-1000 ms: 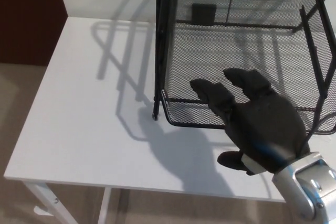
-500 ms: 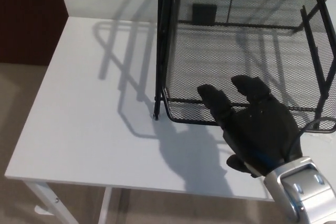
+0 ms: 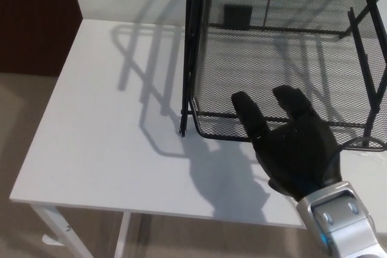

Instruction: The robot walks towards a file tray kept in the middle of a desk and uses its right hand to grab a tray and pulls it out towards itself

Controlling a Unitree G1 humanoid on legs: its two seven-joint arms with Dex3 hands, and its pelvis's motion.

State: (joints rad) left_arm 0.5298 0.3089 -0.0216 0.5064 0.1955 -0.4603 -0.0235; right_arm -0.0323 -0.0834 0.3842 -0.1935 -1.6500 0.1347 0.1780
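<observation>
Head view: black mesh file tray (image 3: 284, 52) is seen at 1 o'clock on the white desk (image 3: 103, 125), its lowest tray (image 3: 211, 130) jutting toward the desk's near edge. Right hand (image 3: 293, 143) is placed at 5 o'clock, two fingers (image 3: 247, 110) spread over the tray's front rim; whether anything is gripped cannot be told. Left hand is not seen

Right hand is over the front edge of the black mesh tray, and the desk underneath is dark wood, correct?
Not quite. The head view shows the right hand over the front edge of the black mesh tray, but the desk underneath is white, not dark wood.
</observation>
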